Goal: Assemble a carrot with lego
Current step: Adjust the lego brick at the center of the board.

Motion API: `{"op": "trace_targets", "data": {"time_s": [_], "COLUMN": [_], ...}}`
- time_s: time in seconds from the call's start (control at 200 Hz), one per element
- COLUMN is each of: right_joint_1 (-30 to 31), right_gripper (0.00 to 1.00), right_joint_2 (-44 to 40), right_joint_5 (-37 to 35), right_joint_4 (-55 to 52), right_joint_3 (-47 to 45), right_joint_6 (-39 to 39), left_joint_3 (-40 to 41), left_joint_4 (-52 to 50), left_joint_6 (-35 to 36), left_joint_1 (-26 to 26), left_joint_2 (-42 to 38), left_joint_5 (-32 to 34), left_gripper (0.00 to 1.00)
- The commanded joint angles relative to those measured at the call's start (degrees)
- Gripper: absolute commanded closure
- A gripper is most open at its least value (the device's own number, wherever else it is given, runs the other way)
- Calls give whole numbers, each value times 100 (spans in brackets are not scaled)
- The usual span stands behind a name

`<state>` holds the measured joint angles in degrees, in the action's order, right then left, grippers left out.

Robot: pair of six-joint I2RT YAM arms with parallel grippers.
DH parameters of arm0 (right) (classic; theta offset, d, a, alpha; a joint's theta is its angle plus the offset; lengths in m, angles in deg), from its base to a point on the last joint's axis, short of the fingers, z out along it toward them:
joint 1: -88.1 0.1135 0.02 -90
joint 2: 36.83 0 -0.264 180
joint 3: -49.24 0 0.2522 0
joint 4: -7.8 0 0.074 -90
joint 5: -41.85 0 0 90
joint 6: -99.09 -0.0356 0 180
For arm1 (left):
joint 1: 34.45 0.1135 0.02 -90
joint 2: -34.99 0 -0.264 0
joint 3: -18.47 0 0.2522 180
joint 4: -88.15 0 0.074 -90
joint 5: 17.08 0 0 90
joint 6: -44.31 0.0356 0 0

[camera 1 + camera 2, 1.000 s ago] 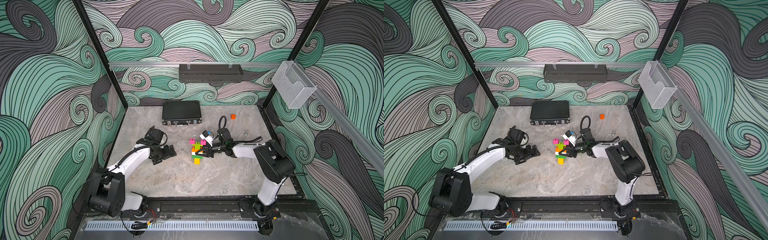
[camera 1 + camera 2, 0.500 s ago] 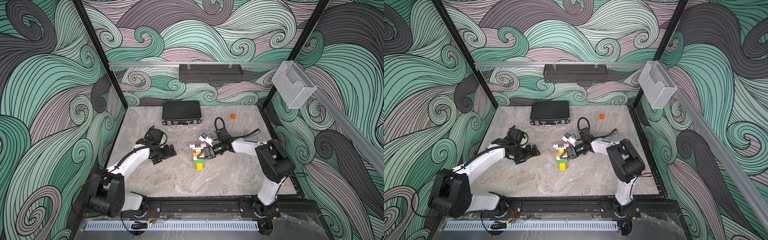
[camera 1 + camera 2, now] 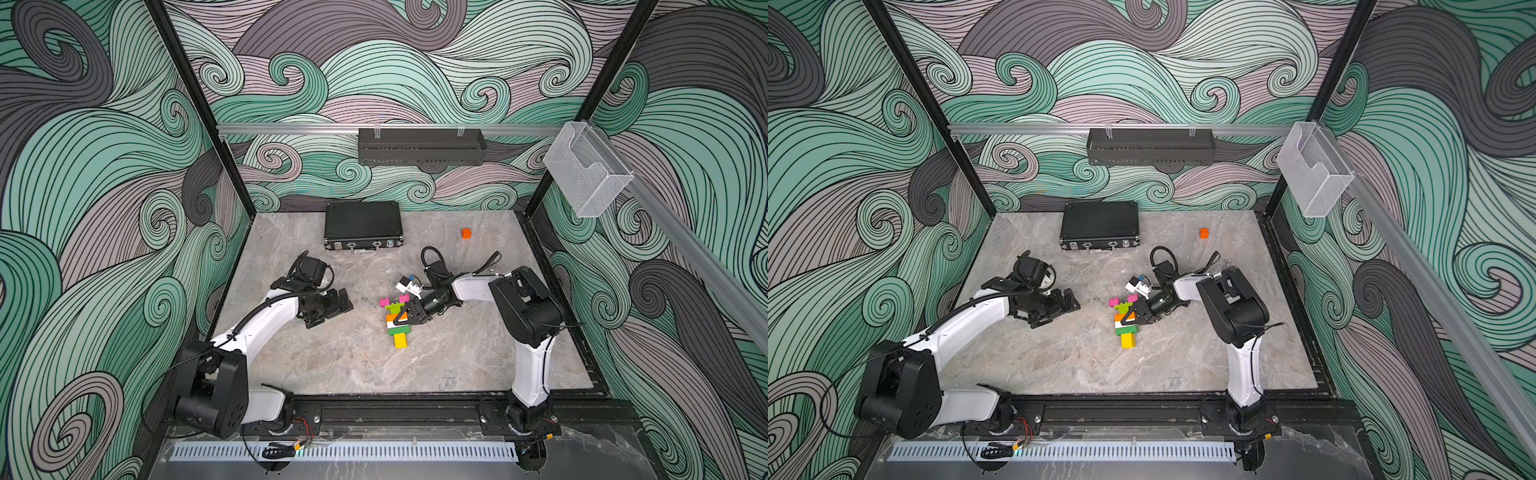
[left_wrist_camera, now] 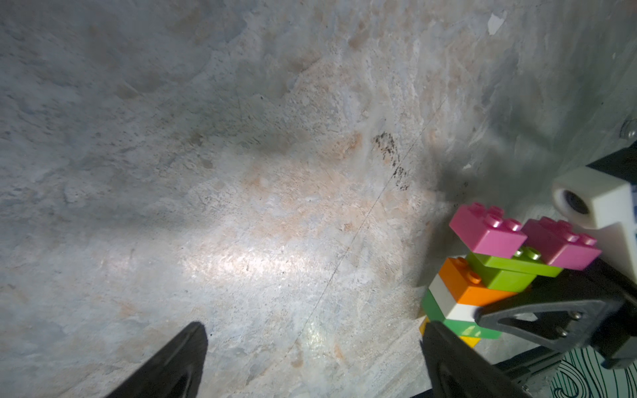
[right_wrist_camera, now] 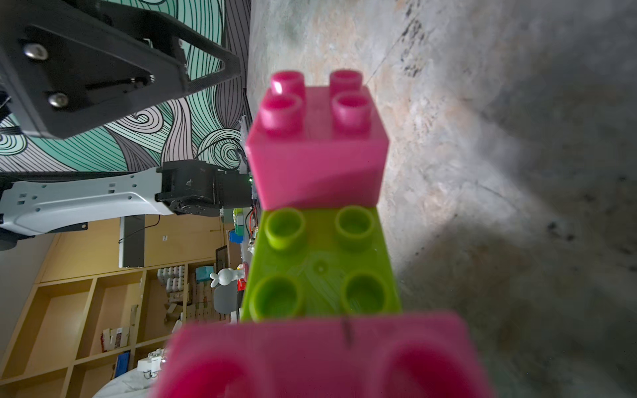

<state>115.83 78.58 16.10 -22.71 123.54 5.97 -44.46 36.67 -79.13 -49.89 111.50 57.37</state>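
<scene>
A grey marbled table (image 3: 332,365) stands inside a booth with swirling green and mauve walls. Near its middle is the carrot (image 3: 397,329), a short stack of toy bricks. Its yellow tip points toward the front edge, followed by dark green, white, orange and lime bands, with two pink bricks at the far end.

The right gripper (image 3: 406,316) reaches in from the right and is clenched on the carrot at its white and orange bands. In the left wrist view the carrot (image 4: 462,296) stands at a slant with the yellow tip lowest. A black finger hides whether the tip touches the table.

The left gripper (image 3: 343,303) sits low over the table to the left of the carrot, apart from it. Its fingers are spread wide and hold nothing.

The right wrist view is filled by a pink brick (image 5: 317,144) above a lime brick (image 5: 320,265), with a second, blurred pink brick nearest the lens.

A shut black briefcase (image 3: 363,224) lies at the back of the table. A small orange cube (image 3: 466,233) sits alone toward the back right, well apart from the carrot.
</scene>
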Motion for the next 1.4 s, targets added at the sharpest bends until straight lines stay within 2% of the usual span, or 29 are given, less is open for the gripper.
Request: {"op": "trace_targets", "data": {"time_s": [0.0, 0.36, 0.65, 0.795, 0.901, 1.016, 1.176, 1.221, 1.261, 1.311, 1.396], "right_joint_1": [-23, -31, -55, -66, -82, -100, -160, -170, -171, -188, -207], "right_gripper": [82, 76, 64, 55, 53, 45, 41, 36, 23, 1, 0], "right_joint_2": [55, 313, 352, 385, 368, 327, 191, 137, 98, 42, -73], "right_joint_5": [-175, -455, -517, -569, -641, -841, -1160, -1322, -1451, -1553, -1754], "right_joint_4": [-109, -292, -355, -355, -522, -684, -928, -1027, -1150, -1229, -1257], "right_joint_3": [125, 297, 354, 354, 345, 346, 295, 283, 290, 284, 231], "right_joint_6": [-138, -355, -440, -449, -460, -452, -437, -420, -364, -364, -426], "left_joint_3": [-46, -58, -75, -76, -77, -80, -95, -102, -102, -102, -94], "left_joint_4": [-16, -23, -78, -96, -94, -109, -122, -130, -135, -138, -139], "left_joint_6": [30, 26, 54, 56, 47, 56, 65, 63, 65, 65, 64], "left_joint_1": [34, 33, 39, 34, 33, 35, 33, 37, 36, 33, 35], "left_joint_2": [-108, -123, -163, -183, -206, -222, -241, -250, -259, -271, -273], "left_joint_5": [24, 31, 78, 96, 94, 105, 101, 112, 114, 109, 114], "left_gripper": [2, 2, 2, 2, 2, 2, 2, 2, 2, 2, 2]}}
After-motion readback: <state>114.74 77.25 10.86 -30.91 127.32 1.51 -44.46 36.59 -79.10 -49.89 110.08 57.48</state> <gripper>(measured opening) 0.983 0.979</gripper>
